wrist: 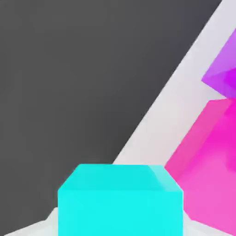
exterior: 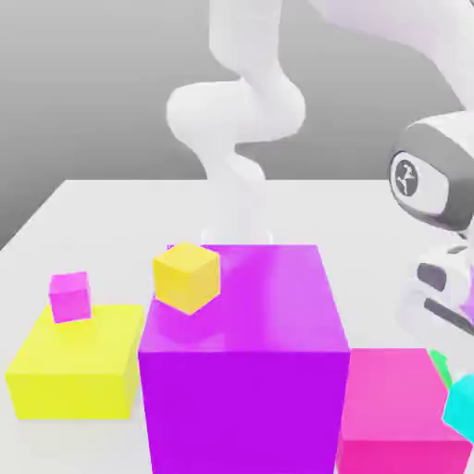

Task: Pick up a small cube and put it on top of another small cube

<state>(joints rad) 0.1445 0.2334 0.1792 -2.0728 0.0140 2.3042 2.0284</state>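
Cyan cube (wrist: 120,203): sitting close under hand cam, gripper fingers pinching it. Step: pick-up underway. Next: carrying to yellow cube (exterior: 187,276), lining up square before releasing.

No readable text or labels.

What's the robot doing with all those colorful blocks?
The robot arm's gripper is shut on a small cyan cube, at the exterior view's right edge beside a pink block. A small yellow cube sits turned on top of the big purple block. The cyan cube isn't on another cube yet.
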